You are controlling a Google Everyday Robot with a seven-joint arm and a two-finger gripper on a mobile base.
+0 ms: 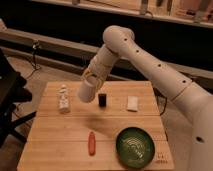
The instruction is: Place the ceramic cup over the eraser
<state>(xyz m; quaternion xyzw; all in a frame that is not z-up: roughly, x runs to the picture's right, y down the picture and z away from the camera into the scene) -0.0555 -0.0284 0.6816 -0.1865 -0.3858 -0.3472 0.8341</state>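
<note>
My gripper is shut on the off-white ceramic cup and holds it tilted above the wooden table, base down to the lower left. The cup hangs just left of the small black eraser, which stands upright near the table's middle back. The cup's lower edge is well above the eraser's top and off to its side, not over it. The fingers are mostly hidden by the cup and the wrist.
A small pale labelled bottle stands at the left. A flat white piece lies right of the eraser. A red-orange stick lies at the front, and a green bowl sits at the front right.
</note>
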